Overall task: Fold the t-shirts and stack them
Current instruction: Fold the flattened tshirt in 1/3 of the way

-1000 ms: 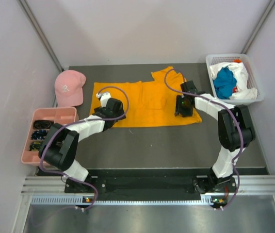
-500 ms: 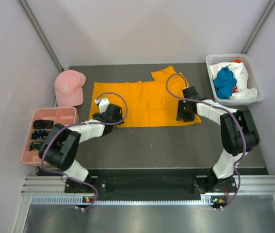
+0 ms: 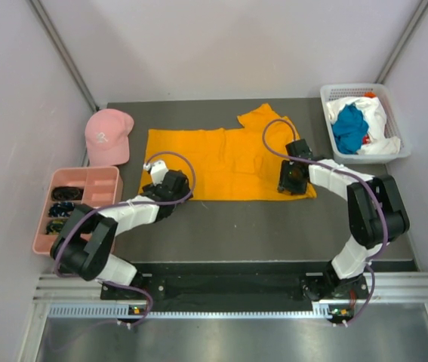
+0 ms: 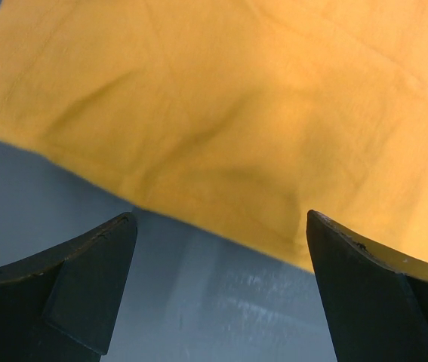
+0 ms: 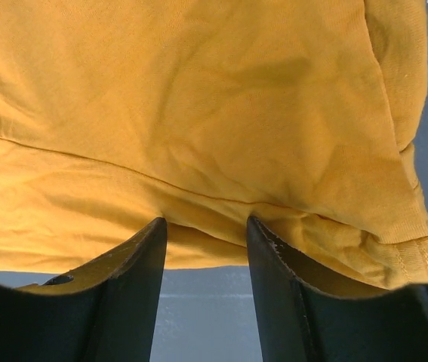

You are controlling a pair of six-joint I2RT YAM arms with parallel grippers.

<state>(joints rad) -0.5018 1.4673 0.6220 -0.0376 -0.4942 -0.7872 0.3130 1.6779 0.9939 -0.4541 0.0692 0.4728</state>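
The orange t-shirt (image 3: 225, 162) is lying flat mid-table, long axis running left-right, one sleeve (image 3: 260, 118) pointing toward the far side. Both arms are sitting nearer its near edge (image 4: 198, 215) than before. The left gripper (image 4: 221, 219) is gaping wide and the right gripper (image 5: 204, 220) is standing half-spread.

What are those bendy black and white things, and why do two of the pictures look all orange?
Those are two robot arms. The wide picture looks down from above. The other two come from cameras on the wrists, so each arm's dark fingers show up close. An orange t-shirt lies spread on the table; a pink cap and pink tray sit left of it, a white basket of more shirts right. The left end effector is wide open at the shirt's near edge, holding nothing. The right end effector sits there too, fingers partly apart; whether it pinches cloth is unclear.
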